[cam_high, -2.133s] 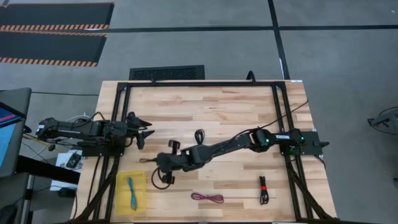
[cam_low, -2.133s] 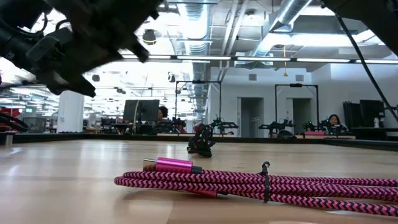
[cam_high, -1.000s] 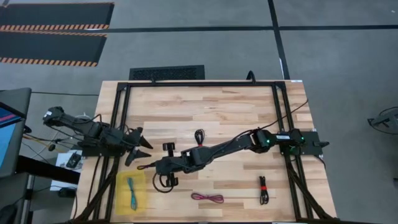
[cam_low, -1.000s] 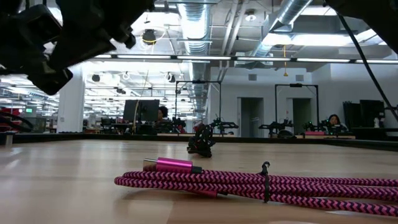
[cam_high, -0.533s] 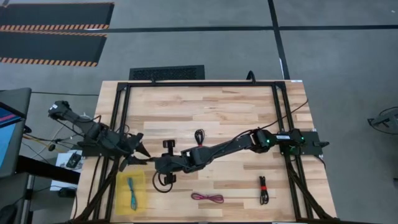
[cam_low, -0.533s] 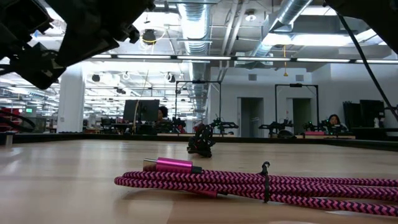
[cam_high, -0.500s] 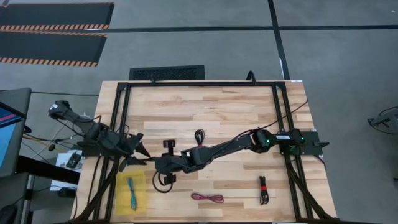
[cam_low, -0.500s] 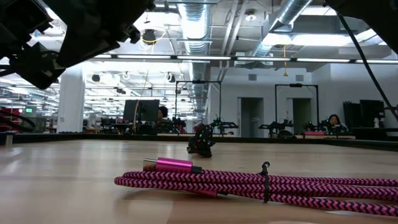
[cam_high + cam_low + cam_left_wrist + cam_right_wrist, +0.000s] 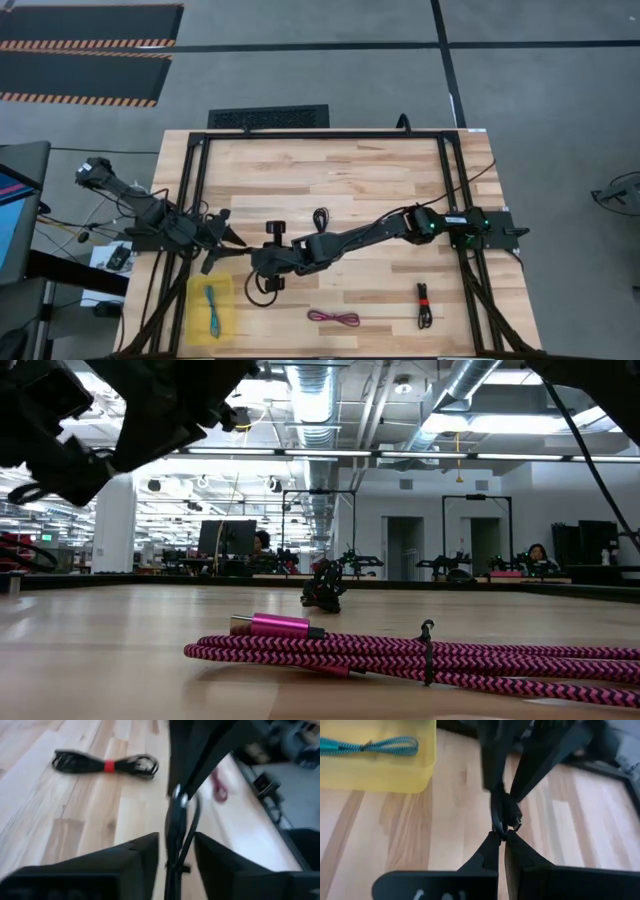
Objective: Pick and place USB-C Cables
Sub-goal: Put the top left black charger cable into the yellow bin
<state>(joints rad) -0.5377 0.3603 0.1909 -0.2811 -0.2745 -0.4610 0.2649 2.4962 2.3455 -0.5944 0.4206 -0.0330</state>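
My right gripper (image 9: 250, 262) (image 9: 501, 837) reaches across to the table's left half and is shut on a black cable (image 9: 502, 812) (image 9: 262, 287). My left gripper (image 9: 220, 250) (image 9: 176, 857) is open. Its fingers stand on either side of that cable (image 9: 175, 820), just beyond the right fingertips. A teal cable (image 9: 212, 308) (image 9: 370, 745) lies in a yellow tray (image 9: 228, 290). A magenta cable (image 9: 333, 318) (image 9: 420, 655), a black cable with a red tie (image 9: 424, 305) (image 9: 105, 765) and another black bundle (image 9: 321, 218) (image 9: 325, 588) lie on the table. My right gripper pinches a strand of the black cable (image 9: 500, 831) between its two fingertips, near the end with the connector (image 9: 517, 824). The fingers reach toward the table's left side. The short connector end sticks out past the fingertips, and the rest hangs in loops (image 9: 262, 287) by the gripper.
A black frame (image 9: 320, 133) runs around the wooden table. The yellow tray sits at the near left. The magenta cable lies near the near edge, the red-tied one at the near right, the black bundle in the middle. People and desks show in the room behind.
My left gripper has come from the far left toward the near edge and up to my right gripper, so that its fingers now stand around the held cable. My right gripper has kept the cable in the air and hardly shifted.
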